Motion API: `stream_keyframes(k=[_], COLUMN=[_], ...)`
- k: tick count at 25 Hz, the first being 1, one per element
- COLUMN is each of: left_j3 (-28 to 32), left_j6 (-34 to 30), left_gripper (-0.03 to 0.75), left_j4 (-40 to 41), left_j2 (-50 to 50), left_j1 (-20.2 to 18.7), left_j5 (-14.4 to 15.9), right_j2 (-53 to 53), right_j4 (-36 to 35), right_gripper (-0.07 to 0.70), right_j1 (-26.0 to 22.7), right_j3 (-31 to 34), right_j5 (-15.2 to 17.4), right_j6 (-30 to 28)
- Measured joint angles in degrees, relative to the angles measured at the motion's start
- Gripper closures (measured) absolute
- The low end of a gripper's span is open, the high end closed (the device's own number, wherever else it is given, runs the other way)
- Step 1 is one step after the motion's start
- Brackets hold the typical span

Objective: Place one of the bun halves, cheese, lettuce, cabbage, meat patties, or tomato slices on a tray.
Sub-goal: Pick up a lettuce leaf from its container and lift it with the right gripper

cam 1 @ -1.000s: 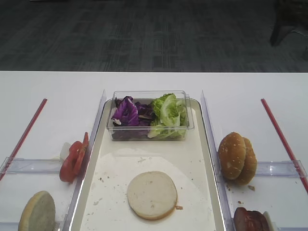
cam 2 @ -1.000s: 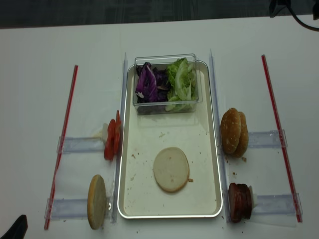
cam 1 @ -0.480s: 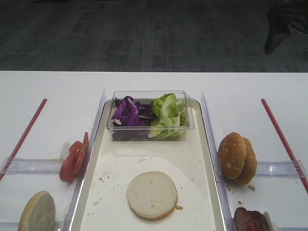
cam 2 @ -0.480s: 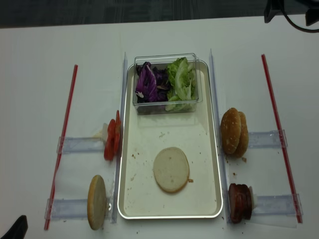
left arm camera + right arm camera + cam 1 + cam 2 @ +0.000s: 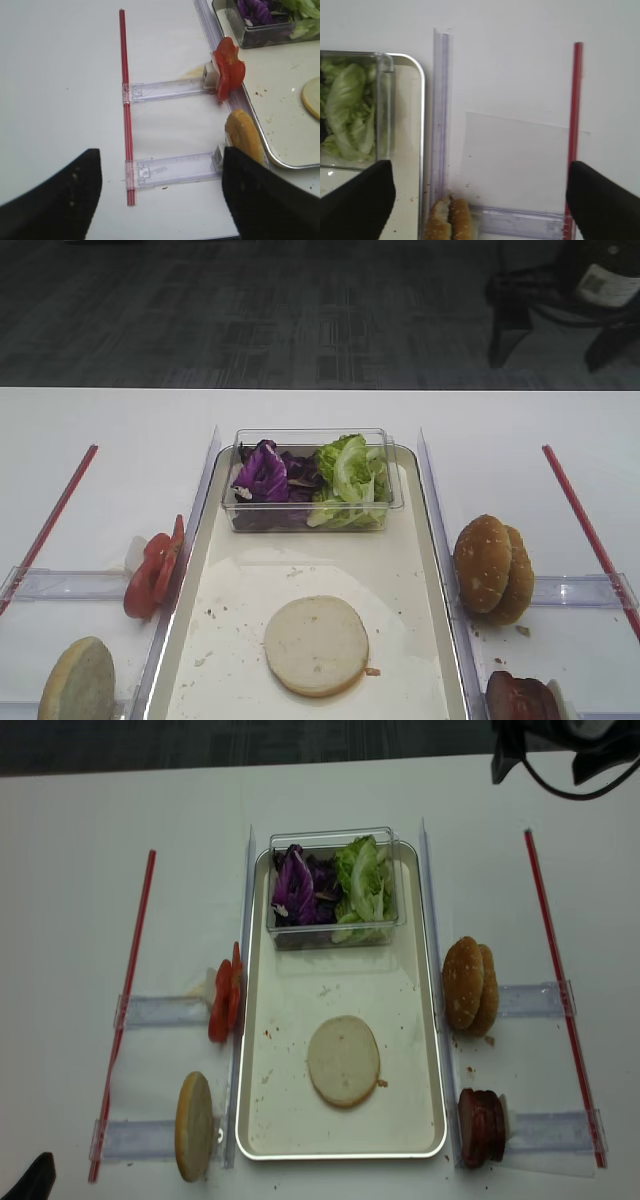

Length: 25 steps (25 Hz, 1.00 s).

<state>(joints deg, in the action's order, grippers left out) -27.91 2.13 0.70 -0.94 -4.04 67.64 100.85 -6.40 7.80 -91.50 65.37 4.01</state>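
On the smooth white table, a round pale bun half point(image 5: 343, 1060) lies flat in the crumb-speckled tray point(image 5: 340, 1148); both jaws stand apart.

Even, diffuse overhead light fills every view, with shadows faint and soft. The white table point(image 5: 80, 810) nearly washes out in the realsense view. The tray point(image 5: 420, 640) shows a pale sheen at centre frame. Both wrist views are soft, their dark fingers point(image 5: 355, 200) at the lower corners blurred. The upper background of the exterior high view is dim.
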Motion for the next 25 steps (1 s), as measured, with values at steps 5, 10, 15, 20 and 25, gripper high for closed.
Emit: stream_keyframes(k=[5,10,15,20,25], left_j3=[0.00,0.00,0.00,0.00,0.00], left_j6=[0.00,0.00,0.00,0.00,0.00], left_gripper=[0.211,0.211,0.211,0.211,0.211], left_j4=[0.00,0.00,0.00,0.00,0.00], left_j2=[0.00,0.00,0.00,0.00,0.00], left_j1=[0.00,0.00,0.00,0.00,0.00], left_j5=[0.00,0.00,0.00,0.00,0.00], right_j2=[3.81,8.23,12.45,16.17,19.22], right_j4=[0.71,0.95,0.95,0.61,-0.43], right_gripper=[-0.040,-0.036,-0.036,-0.036,-0.028], right_j1=[6.68,12.22,16.64,19.51,20.58], right_j3=[-1.67,-5.76,-11.54,-16.08,-17.06], right_j5=[-0.58,-0.58,-0.58,-0.58,-0.91], right_j6=[4.56,8.87,13.29,15.84,17.38])
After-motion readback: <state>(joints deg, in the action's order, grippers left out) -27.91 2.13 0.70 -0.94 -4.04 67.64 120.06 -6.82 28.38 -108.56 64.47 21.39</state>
